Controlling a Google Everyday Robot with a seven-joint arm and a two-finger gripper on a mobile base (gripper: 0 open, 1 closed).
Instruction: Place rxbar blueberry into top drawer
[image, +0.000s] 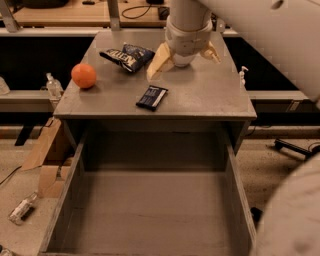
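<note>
Gripper (184, 59), fingers apart and empty, at upper centre; descending off-line risks nudging the snack bag (125, 56) or skidding the flat rxbar blueberry (151, 97) away from the top drawer (67, 200).

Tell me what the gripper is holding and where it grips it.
Nothing. The gripper hangs open over the cabinet top, the bar lying free nearby.
</note>
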